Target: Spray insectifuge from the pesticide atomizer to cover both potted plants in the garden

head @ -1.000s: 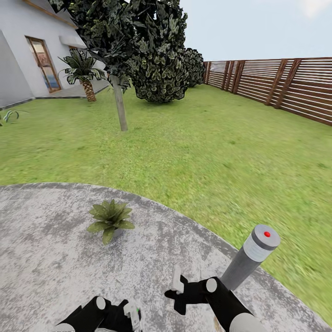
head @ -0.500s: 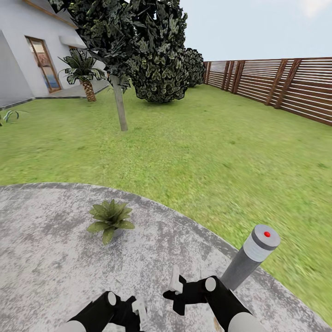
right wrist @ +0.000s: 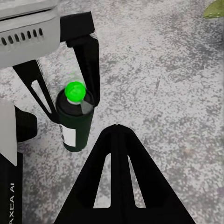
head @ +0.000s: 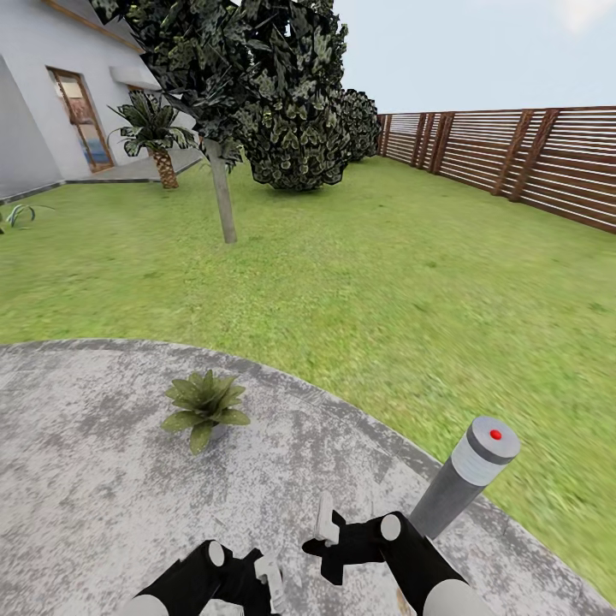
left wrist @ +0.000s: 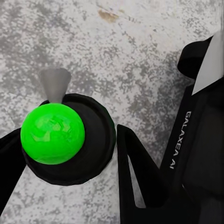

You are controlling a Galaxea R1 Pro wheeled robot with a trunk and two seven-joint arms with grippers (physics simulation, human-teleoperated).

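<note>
Left claw [right wrist: 63, 100] straddles the pesticide atomizer [right wrist: 75, 122] — fingers apart on either side of the dark, green-capped bottle held upright above the grey patio [head: 85, 479] — right claw's [head: 329, 535] spread unclear.

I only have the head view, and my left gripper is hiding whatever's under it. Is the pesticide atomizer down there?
Observer: Yes. In the right wrist view the pesticide atomizer hangs upright above the paving, between the fingers of the left gripper.
Operator: Is it lined up?
Observer: The left wrist view looks straight down on its green cap, with a finger on each side.
Operator: Gripped?
Observer: Yes; its base is off the paving.
</note>
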